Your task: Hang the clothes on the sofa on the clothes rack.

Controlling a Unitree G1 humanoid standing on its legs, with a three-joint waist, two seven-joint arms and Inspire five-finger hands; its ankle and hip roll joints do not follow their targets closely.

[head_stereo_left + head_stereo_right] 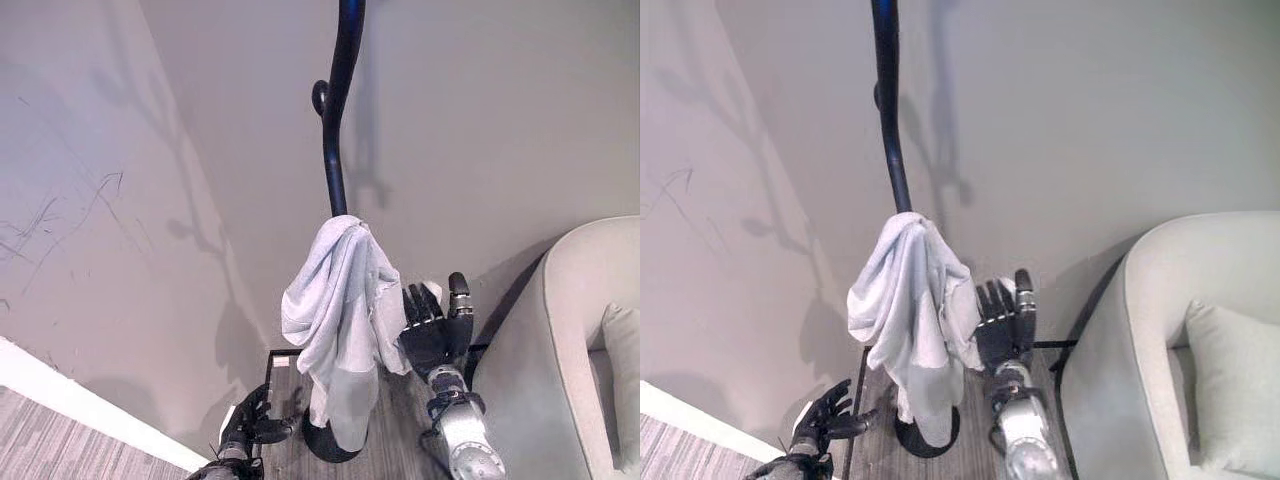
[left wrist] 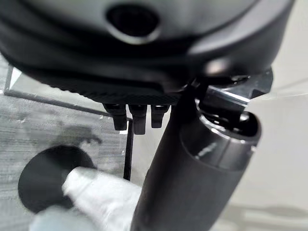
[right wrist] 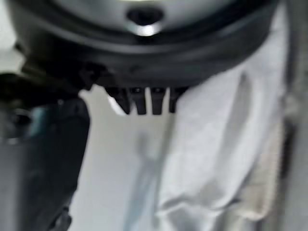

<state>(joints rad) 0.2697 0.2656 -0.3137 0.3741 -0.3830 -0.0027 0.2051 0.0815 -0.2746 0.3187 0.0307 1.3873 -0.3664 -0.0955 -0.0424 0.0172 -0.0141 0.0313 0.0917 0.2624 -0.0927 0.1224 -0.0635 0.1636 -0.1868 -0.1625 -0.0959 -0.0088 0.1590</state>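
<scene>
One cloth (image 1: 343, 300) draped on rack (image 1: 337, 130), my right hand (image 1: 432, 330) spread flat beside it, left hand (image 1: 250, 418) low, fingers relaxed, sofa (image 1: 560, 340) at right.

clothes rack (image 1: 336, 150) top cut off; pole's lower part behind white garment (image 1: 340, 300)

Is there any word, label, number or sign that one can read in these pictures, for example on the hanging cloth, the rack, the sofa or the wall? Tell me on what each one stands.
There are none to read.
White cloth hanging on the black clothes rack: no print or label visible.
Sofa and its cushion: plain.
Wall: only shadows and some thin scuff marks, no writing.
Right hand and left hand: no readable markings.
</scene>
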